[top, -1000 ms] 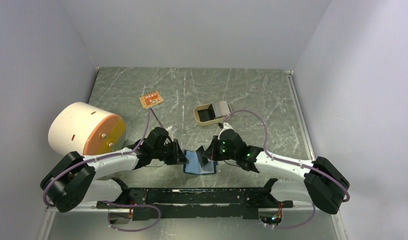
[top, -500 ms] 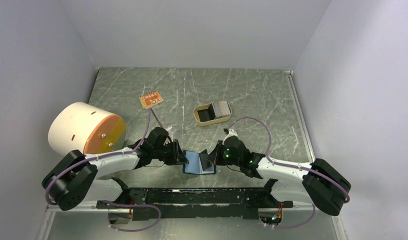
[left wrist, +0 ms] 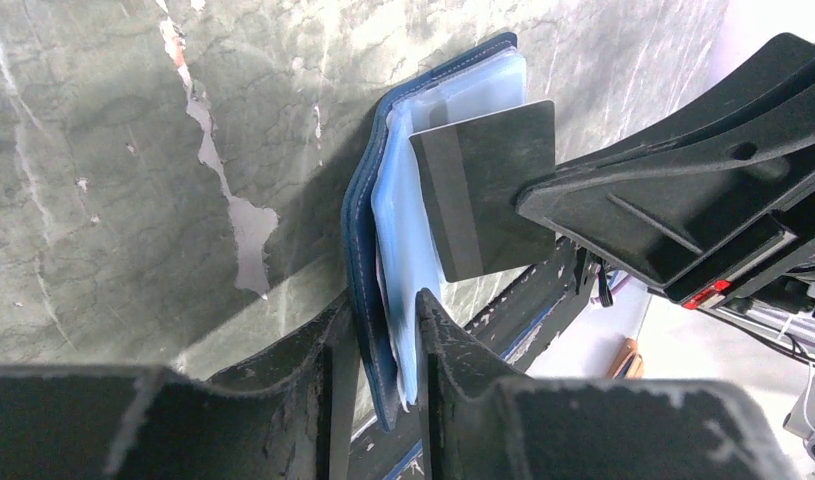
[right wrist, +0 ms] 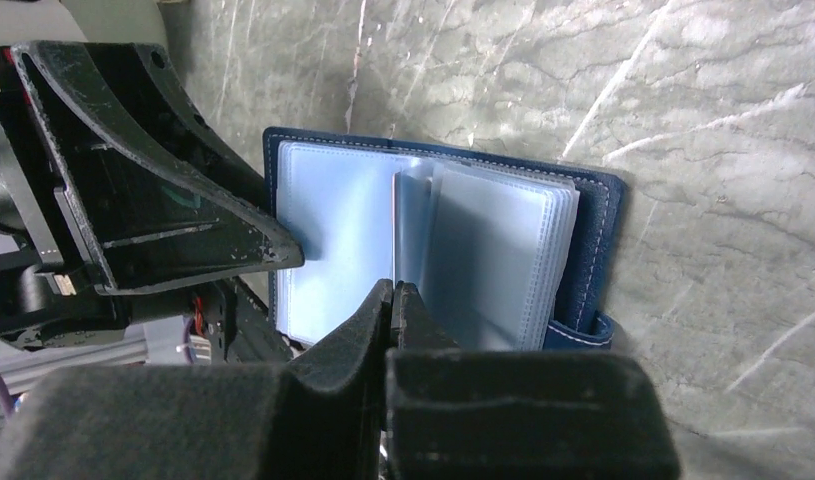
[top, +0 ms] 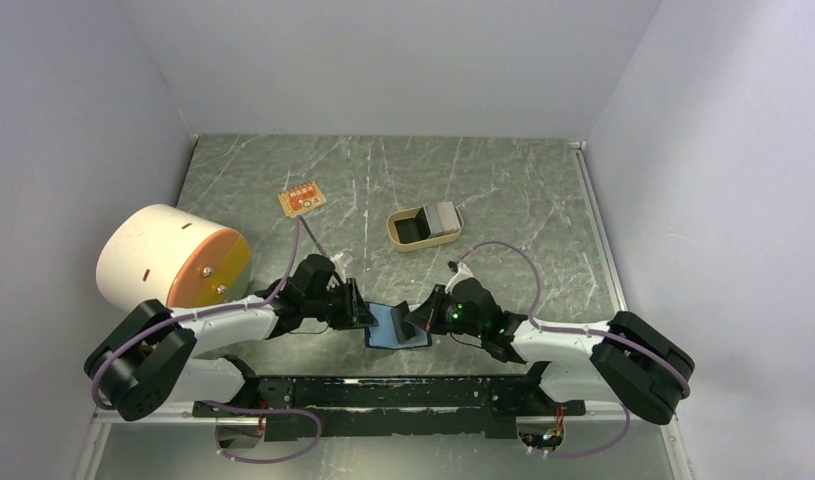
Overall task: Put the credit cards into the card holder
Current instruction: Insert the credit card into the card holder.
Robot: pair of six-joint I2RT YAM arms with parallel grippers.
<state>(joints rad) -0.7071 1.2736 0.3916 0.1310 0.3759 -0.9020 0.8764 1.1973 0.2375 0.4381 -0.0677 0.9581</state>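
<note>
The card holder [top: 388,326] lies open near the table's front edge, navy outside with light blue sleeves [right wrist: 503,260]. My left gripper [top: 362,311] is shut on its left flap, pinching cover and sleeves [left wrist: 381,305]. My right gripper [top: 416,321] is shut on a dark grey credit card [left wrist: 478,200]. It holds the card upright with its edge among the sleeves. In the right wrist view the card shows edge-on [right wrist: 395,220] above the shut fingertips [right wrist: 393,290]. More grey credit cards [top: 445,216] sit in the tan tray [top: 403,241].
A white cylinder with an orange face [top: 168,255] lies at the left. A small orange board [top: 301,200] lies at the back left. A black rail [top: 403,392] runs along the near edge just in front of the card holder.
My right gripper has moved down and toward the near edge with the card, bringing it into the open card holder. My left gripper has stayed on the flap.
</note>
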